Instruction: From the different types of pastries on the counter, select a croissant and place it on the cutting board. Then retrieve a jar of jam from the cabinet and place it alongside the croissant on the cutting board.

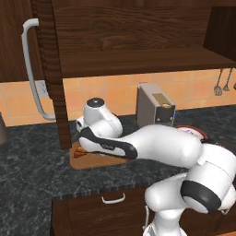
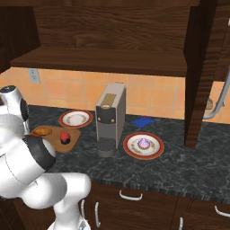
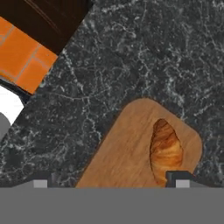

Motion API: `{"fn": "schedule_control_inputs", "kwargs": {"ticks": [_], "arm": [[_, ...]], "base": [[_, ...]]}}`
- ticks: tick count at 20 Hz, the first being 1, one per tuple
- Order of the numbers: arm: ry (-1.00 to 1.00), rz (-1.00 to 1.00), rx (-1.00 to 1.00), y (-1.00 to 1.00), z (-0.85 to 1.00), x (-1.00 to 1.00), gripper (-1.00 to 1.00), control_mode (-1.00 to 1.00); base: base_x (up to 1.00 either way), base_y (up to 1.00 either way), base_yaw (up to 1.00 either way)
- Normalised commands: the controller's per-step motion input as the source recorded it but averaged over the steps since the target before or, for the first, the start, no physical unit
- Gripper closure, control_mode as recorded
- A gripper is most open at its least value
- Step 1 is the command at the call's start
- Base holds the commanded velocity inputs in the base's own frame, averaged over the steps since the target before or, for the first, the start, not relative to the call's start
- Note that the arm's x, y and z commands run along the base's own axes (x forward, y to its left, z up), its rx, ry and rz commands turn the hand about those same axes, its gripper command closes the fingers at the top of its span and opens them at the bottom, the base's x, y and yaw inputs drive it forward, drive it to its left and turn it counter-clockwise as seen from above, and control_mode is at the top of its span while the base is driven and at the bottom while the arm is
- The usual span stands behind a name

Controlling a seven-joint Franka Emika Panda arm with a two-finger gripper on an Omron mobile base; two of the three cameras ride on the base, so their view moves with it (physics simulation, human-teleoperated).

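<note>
Croissant (image 3: 165,151) by open hand (image 3: 111,183)

1. no text, label, brand, number or sign could be read in any view.
2. the coffee machine (image 2: 110,117) on the counter (image 2: 179,166) showed a plain front, with no lettering that could be made out.
3. the jar of jam (image 2: 65,137) on the cutting board (image 2: 54,136) was too small to show any label.

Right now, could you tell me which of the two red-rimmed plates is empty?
The plate behind the cutting board, left of the coffee machine, is empty; the other plate holds a purple-topped cupcake.
</note>
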Motion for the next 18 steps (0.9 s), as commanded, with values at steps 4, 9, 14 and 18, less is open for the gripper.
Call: {"fn": "schedule_control_inputs", "kwargs": {"ticks": [4,9,14,18], "arm": [[-0.03,0.02,-0.07,-0.56,0.63,-1.0,-1.0,-1.0],[0.0,0.0,-0.04,-0.67,0.05,-1.0,-1.0,-1.0],[0.0,0.1,-0.06,-0.27,-0.07,-1.0,-1.0,-1.0],[0.0,0.17,-0.08,-0.12,-0.17,-1.0,-1.0,-1.0]], "base": [[0.0,0.0,0.0],[0.0,0.0,0.0],[0.0,0.0,0.0],[0.0,0.0,0.0]]}}
